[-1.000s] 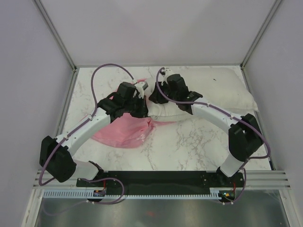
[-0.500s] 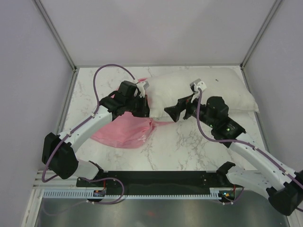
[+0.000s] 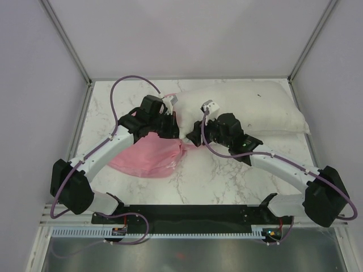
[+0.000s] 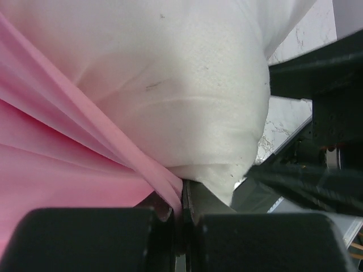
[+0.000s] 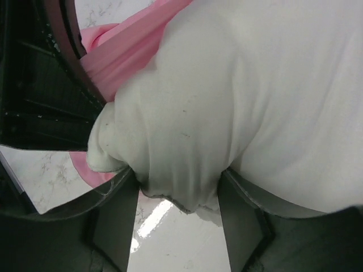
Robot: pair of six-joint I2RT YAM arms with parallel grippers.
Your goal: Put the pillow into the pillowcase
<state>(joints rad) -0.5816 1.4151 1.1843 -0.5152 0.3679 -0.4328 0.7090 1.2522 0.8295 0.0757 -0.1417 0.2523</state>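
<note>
The white pillow (image 3: 244, 107) lies along the back right of the table. The pink satin pillowcase (image 3: 148, 157) lies crumpled at centre left, its edge lifted against the pillow's left end. My left gripper (image 3: 173, 127) is shut on a pinched strip of the pillowcase (image 4: 68, 147), with the pillow (image 4: 187, 85) bulging right behind it; the jaws (image 4: 182, 195) meet on the pink fabric. My right gripper (image 3: 196, 136) is at the pillow's near-left corner. In the right wrist view its fingers (image 5: 116, 218) squeeze the bunched pillow corner (image 5: 187, 153) between them, and the pillowcase (image 5: 122, 54) shows just beyond.
The marble table (image 3: 227, 175) has raised rails at its left and right sides and pale walls all round. Purple cables (image 3: 133, 80) loop over both arms. The two wrists are almost touching at the pillow's left end.
My right arm swung out to the right and came back onto the pillow's near-left corner. My left gripper has held its place on the pillowcase edge.
</note>
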